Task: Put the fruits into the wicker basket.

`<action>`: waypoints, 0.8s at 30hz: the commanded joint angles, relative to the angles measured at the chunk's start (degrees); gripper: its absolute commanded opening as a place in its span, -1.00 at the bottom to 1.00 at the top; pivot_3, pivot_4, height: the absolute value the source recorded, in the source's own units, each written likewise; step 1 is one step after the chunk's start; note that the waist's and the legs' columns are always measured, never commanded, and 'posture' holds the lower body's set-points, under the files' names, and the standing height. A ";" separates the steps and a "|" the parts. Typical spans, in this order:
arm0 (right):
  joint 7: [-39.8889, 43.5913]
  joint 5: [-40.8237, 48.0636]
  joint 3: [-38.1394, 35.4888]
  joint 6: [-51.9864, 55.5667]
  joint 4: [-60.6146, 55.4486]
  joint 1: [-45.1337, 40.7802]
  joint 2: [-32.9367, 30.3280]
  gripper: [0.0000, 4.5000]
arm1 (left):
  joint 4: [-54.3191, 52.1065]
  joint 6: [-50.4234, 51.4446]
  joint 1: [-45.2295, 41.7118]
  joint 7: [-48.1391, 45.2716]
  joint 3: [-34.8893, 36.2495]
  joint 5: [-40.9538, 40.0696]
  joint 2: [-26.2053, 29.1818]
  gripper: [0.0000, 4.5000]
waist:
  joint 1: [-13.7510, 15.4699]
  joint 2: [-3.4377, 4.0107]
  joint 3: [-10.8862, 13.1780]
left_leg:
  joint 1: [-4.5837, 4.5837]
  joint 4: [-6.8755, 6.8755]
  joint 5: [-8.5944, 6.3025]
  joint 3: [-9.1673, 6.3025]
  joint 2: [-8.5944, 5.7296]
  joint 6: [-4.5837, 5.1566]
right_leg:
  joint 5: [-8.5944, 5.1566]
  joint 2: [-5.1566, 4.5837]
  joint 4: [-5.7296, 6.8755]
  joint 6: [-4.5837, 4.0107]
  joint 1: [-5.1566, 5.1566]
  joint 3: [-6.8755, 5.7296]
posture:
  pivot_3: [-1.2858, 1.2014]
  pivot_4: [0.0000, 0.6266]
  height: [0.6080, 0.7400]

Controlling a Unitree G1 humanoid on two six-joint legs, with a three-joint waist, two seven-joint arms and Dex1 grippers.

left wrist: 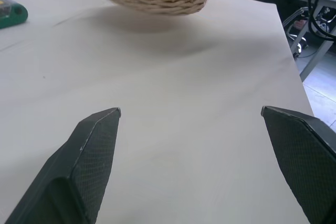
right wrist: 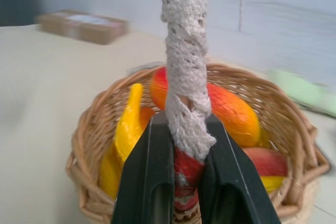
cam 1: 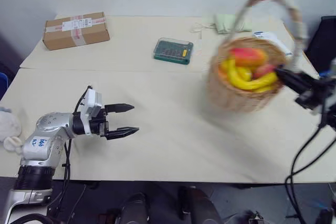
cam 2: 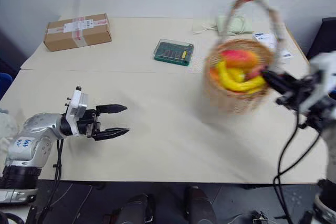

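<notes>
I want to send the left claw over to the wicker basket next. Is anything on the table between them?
Nothing visible. The open left claw faces bare table up to the wicker basket. The green case lies farther back, off that line. The right claw is shut on the basket's handle.

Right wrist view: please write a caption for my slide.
Right gripper shut on the wicker basket handle, banana and mango inside.

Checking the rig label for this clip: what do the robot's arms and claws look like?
The left arm is silver-grey metal with a blue handwritten mark, black cables and a white wrist block. Its left claw has two black pointed fingers with a textured inner face. The right claw is also black, trailed by loose black cables.
</notes>
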 commanded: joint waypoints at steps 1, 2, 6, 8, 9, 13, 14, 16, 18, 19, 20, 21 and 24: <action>-0.73 -2.22 -5.01 -6.09 4.53 1.44 -2.02 -0.92 | 1.79 -2.60 -3.08 -1.49 0.17 0.33 -1.10 1.00 | -0.50 0.00 0.00 | 0.04 0.00 0.00 0.05 -0.01 0.00 | 0.03 0.05 0.02 0.04 0.01 -0.02 | 0.03 -0.52 1.00; -0.52 -2.53 -5.23 -7.45 7.49 1.17 -2.47 -0.92 | 1.93 -2.62 -3.67 -1.79 0.01 0.03 -1.68 1.00 | -0.80 0.01 0.00 | 0.09 -0.01 0.02 0.15 -0.01 0.03 | 0.07 0.07 0.03 0.09 0.02 -0.01 | 0.03 -0.52 1.00; 0.53 -5.42 -2.86 -13.84 20.63 -2.60 -4.76 -0.92 | 1.04 -1.22 -5.11 -2.86 -0.12 -1.65 -3.62 1.00 | -1.55 0.02 0.00 | 0.24 -0.04 0.12 0.39 -0.01 0.09 | 0.20 0.25 0.08 0.21 0.01 0.04 | 0.03 -0.52 1.00; 1.86 -7.28 -0.56 -17.30 27.20 -4.36 -5.90 -0.92 | 0.29 -1.24 -5.26 -2.73 -0.38 -1.48 -4.44 1.00 | -1.69 0.04 0.01 | 0.25 -0.04 0.15 0.39 0.00 0.04 | 0.20 0.52 0.08 0.22 0.01 0.13 | 0.03 -0.52 1.00; 2.26 -7.83 0.13 -18.72 29.88 -5.26 -6.20 -0.92 | -0.07 -1.07 -5.30 -2.51 -0.40 -1.48 -4.80 1.00 | -1.70 0.03 0.01 | 0.24 -0.06 0.18 0.37 0.02 0.00 | 0.20 0.62 0.07 0.22 0.01 0.22 | 0.03 -0.52 1.00; 3.79 -7.28 -0.40 -22.34 33.77 -6.10 -6.82 -0.48 | -1.61 -0.77 -4.28 -1.43 0.30 -1.44 -5.42 1.00 | -1.63 0.04 0.01 | 0.24 -0.05 0.25 0.36 0.12 -0.13 | 0.20 0.79 0.05 0.22 0.01 0.83 | 0.03 -0.52 1.00; 3.47 -6.74 -1.05 -22.07 33.46 -5.81 -6.85 -0.33 | -1.97 -0.69 -3.67 -1.26 0.62 -1.47 -5.42 1.00 | -1.65 0.04 0.01 | 0.24 -0.06 0.27 0.38 0.12 -0.17 | 0.20 0.78 0.04 0.22 0.01 0.86 | 0.03 -0.52 1.00; 3.32 -4.72 -3.22 -19.84 30.61 -3.14 -6.56 -0.02 | -2.19 -1.64 -2.24 0.35 2.84 -2.43 -6.53 1.00 | -1.73 0.04 0.00 | 0.28 -0.06 0.35 0.43 0.12 -0.30 | 0.20 0.78 0.05 0.22 0.01 0.94 | 0.03 -0.52 1.00; 3.07 -3.52 -4.94 -18.88 27.74 -0.10 -6.25 0.29 | -1.77 -2.91 -1.31 1.49 4.23 -2.27 -7.18 1.00 | -1.52 0.04 0.00 | 0.29 -0.07 0.36 0.43 0.15 -0.33 | 0.20 0.78 0.05 0.22 0.01 0.95 | 0.03 -0.52 1.00; 3.04 -3.21 -5.63 -18.42 26.39 1.61 -6.30 0.44 | -1.03 -4.44 -0.92 0.76 3.95 -1.02 -6.78 1.00 | -1.39 0.04 0.00 | 0.28 -0.07 0.36 0.43 0.15 -0.33 | 0.20 0.77 0.05 0.22 0.01 0.95 | 0.03 -0.52 1.00; 3.56 -3.51 -6.77 -19.00 25.43 3.79 -6.79 0.60 | 0.57 -5.40 -1.42 0.73 4.03 -0.17 -6.68 1.00 | -1.21 0.05 0.00 | 0.29 -0.06 0.35 0.43 0.15 -0.33 | 0.20 0.78 0.05 0.22 0.01 0.95 | 0.03 -0.52 1.00; 4.13 -3.83 -8.07 -19.24 24.37 6.08 -7.46 0.76 | 2.32 -7.16 -2.18 0.62 3.94 1.02 -6.50 1.00 | -0.98 0.06 0.00 | 0.29 -0.05 0.34 0.44 0.13 -0.30 | 0.21 0.77 0.05 0.24 0.01 0.96 | 0.03 -0.52 1.00; 5.80 -5.67 -10.85 -21.86 23.49 10.85 -10.16 0.98 | 4.41 -8.92 -4.02 0.80 4.43 2.31 -4.93 1.00 | -0.45 0.05 0.00 | 0.31 -0.03 0.22 0.51 0.09 -0.08 | 0.25 0.77 0.02 0.30 0.01 1.00 | 0.03 -0.52 1.00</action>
